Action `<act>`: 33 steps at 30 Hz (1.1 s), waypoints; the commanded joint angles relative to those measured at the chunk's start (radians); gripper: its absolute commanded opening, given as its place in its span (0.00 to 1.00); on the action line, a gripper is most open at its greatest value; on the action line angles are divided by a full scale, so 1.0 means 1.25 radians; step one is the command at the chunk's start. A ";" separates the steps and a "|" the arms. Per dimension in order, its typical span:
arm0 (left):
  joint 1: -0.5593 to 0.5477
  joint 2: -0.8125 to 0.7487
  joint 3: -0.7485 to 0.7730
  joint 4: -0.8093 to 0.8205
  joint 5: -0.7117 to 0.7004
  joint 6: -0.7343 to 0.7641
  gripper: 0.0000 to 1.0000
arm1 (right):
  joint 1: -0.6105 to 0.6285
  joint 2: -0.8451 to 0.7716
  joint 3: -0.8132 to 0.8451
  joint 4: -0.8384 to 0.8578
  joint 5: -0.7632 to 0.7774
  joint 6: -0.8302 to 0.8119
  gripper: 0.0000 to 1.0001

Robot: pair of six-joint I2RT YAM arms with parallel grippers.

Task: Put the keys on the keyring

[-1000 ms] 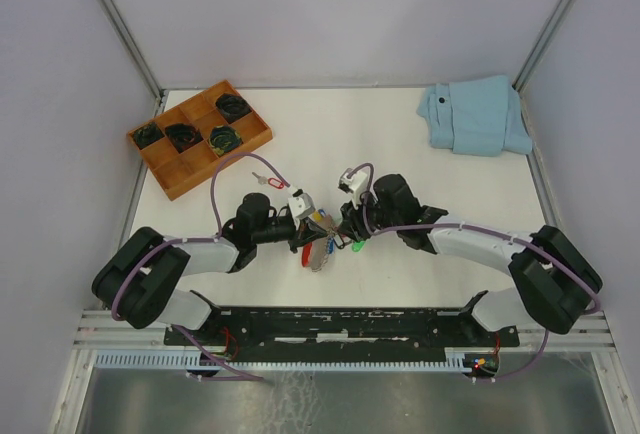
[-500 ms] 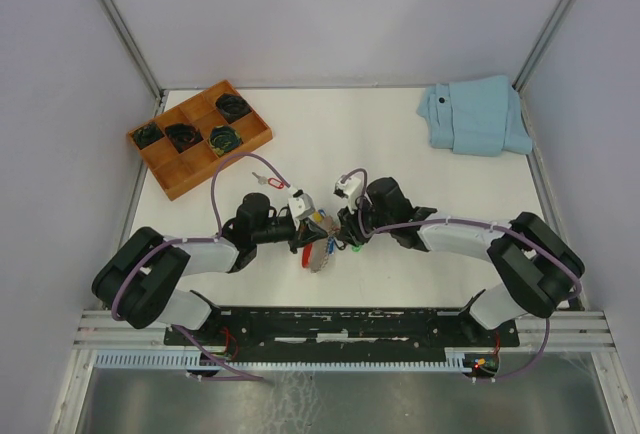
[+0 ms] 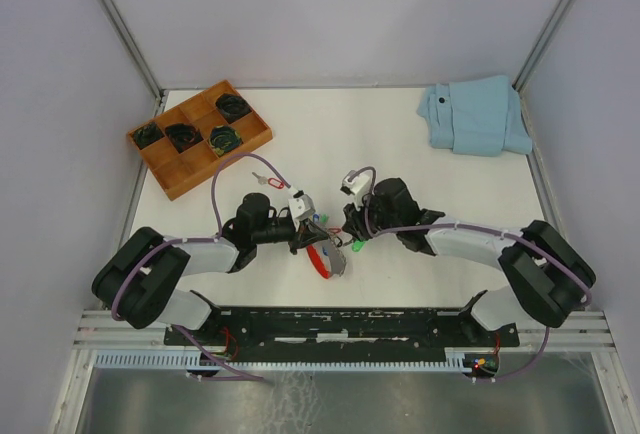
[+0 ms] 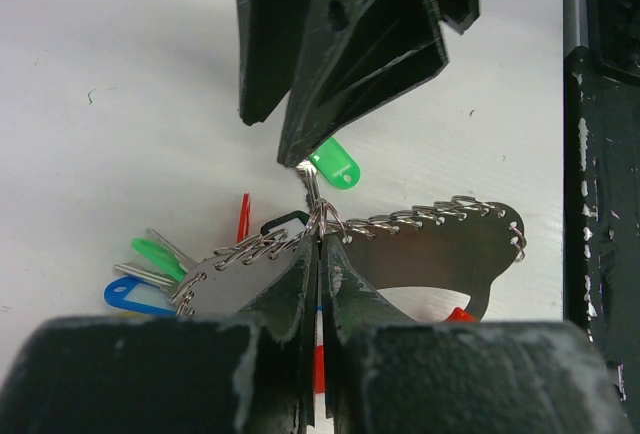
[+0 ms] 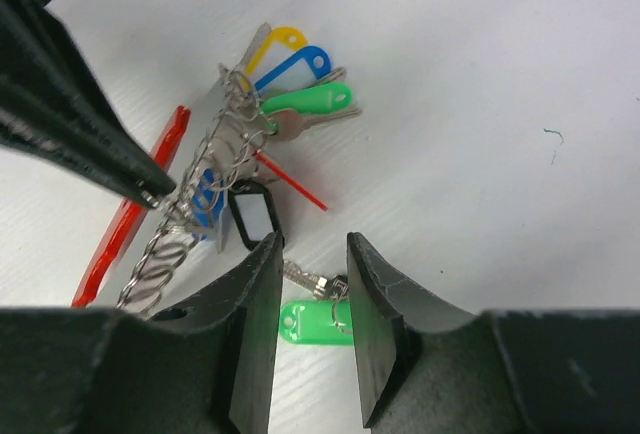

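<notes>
My left gripper (image 3: pixel 310 225) is shut on the metal ring of the keyring (image 4: pixel 322 222), holding it just above the table. The keyring's grey strap (image 4: pixel 430 249), red band (image 5: pixel 130 216) and blue and yellow tags (image 5: pixel 290 54) hang from it. My right gripper (image 5: pixel 312 246) is open, its jaws empty in the air above the green-tagged key (image 5: pixel 315 319), which lies on the table. That key also shows in the top view (image 3: pixel 357 245) and the left wrist view (image 4: pixel 335 165). The red-tagged key (image 3: pixel 268 181) lies alone on the table behind my left arm.
A wooden tray (image 3: pixel 176 176) with dark coiled items stands at the back left. A folded light-blue cloth (image 3: pixel 475 116) lies at the back right. Both grippers meet near the table's middle front.
My right gripper moved left toward the keyring, then back a little to the right. The keyring's strap and red band have swung toward the front right. The left arm has stayed put.
</notes>
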 commanded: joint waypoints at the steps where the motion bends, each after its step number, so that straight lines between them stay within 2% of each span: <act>1: -0.002 -0.022 0.009 0.044 0.007 0.017 0.03 | -0.005 -0.086 -0.033 0.025 -0.077 -0.066 0.40; 6: -0.003 -0.019 0.010 0.043 0.014 0.017 0.03 | -0.005 -0.108 -0.028 0.028 -0.225 -0.123 0.39; 12: -0.003 -0.018 0.011 0.043 0.030 0.019 0.03 | -0.004 -0.074 0.015 0.028 -0.308 -0.152 0.35; 25: -0.002 -0.013 0.014 0.044 0.057 0.020 0.03 | -0.004 -0.022 0.051 0.023 -0.299 -0.177 0.31; 33: -0.003 -0.017 0.013 0.043 0.061 0.021 0.03 | -0.005 0.000 0.053 -0.001 -0.301 -0.202 0.24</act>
